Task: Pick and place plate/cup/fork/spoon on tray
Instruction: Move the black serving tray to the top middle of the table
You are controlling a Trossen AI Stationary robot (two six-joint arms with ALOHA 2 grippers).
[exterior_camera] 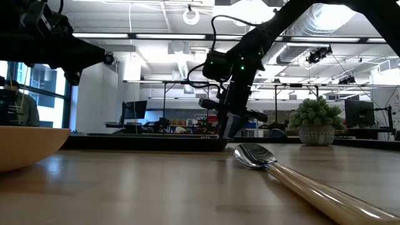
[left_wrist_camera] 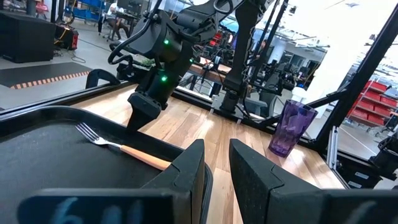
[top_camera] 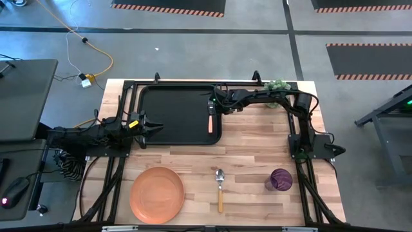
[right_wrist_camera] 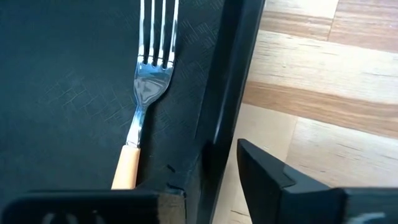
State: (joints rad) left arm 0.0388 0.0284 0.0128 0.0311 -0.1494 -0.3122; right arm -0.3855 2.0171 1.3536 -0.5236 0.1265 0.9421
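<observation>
The fork lies in the black tray along its right rim, tines toward the far edge; it also shows in the right wrist view and the left wrist view. My right gripper is open just above the tray's right rim, one finger on each side, clear of the fork. My left gripper is open and empty over the tray's near-left corner. The orange plate, the spoon and the purple cup rest on the table near the front edge.
A small green plant in a pot stands at the far right of the table, behind my right arm. In the low view the spoon lies close in front and the plate's rim is at the left.
</observation>
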